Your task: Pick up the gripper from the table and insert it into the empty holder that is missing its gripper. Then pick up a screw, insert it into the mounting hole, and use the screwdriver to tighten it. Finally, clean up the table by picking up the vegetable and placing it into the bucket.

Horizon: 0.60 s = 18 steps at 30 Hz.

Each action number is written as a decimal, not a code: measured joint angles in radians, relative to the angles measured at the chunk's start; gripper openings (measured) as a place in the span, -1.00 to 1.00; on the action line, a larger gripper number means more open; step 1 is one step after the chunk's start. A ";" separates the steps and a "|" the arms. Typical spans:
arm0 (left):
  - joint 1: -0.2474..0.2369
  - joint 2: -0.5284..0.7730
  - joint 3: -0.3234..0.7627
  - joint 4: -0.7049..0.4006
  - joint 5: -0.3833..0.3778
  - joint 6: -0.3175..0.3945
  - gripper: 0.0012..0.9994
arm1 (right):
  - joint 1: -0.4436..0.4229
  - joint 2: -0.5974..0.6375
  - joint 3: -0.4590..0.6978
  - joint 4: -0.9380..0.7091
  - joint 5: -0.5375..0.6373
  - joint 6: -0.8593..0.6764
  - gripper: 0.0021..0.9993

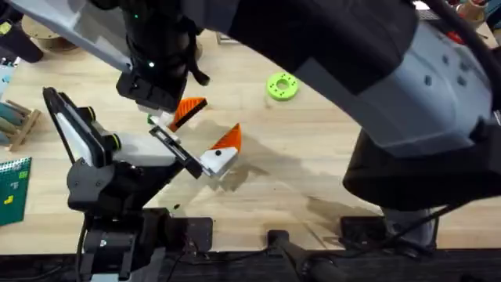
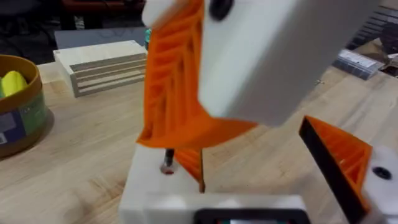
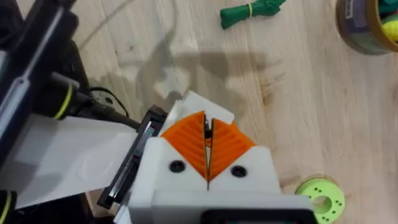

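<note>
My right gripper (image 3: 208, 155) reaches across from the right and hangs over the left arm's gripper (image 1: 200, 133). Its orange pads (image 2: 180, 81) are pressed together on a thin screw (image 2: 167, 167). The screw's tip meets the white holder (image 2: 146, 186), which is one finger of the left gripper (image 2: 261, 180). An orange gripper piece (image 2: 191, 163) sits against that holder. The left gripper stands open, its other orange-padded finger (image 2: 342, 155) apart to the side. The green vegetable (image 3: 252, 11) lies on the table (image 3: 298, 106) near the bucket (image 3: 370, 25). The screwdriver is out of view.
A lime-green disc (image 1: 282, 86) lies on the table beyond the grippers. The bucket (image 2: 18, 106) holds a yellow toy piece (image 2: 12, 81), with a pale wooden block (image 2: 102, 62) beside it. A flat brown spool (image 1: 47, 35) sits at the far left. The right arm's bulk covers the table's right side.
</note>
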<state>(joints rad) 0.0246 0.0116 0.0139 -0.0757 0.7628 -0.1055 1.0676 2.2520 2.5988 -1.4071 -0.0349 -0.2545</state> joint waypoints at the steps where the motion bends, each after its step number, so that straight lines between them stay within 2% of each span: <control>1: 0.000 0.000 0.000 0.000 0.000 0.000 0.94 | 0.000 0.000 0.000 -0.001 0.000 0.000 -0.99; 18: 0.000 0.000 0.000 0.000 0.000 0.000 0.94 | 0.000 0.000 0.000 -0.003 -0.008 0.000 -0.99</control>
<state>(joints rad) 0.0246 0.0116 0.0139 -0.0757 0.7627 -0.1055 1.0676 2.2520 2.5988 -1.4101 -0.0425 -0.2543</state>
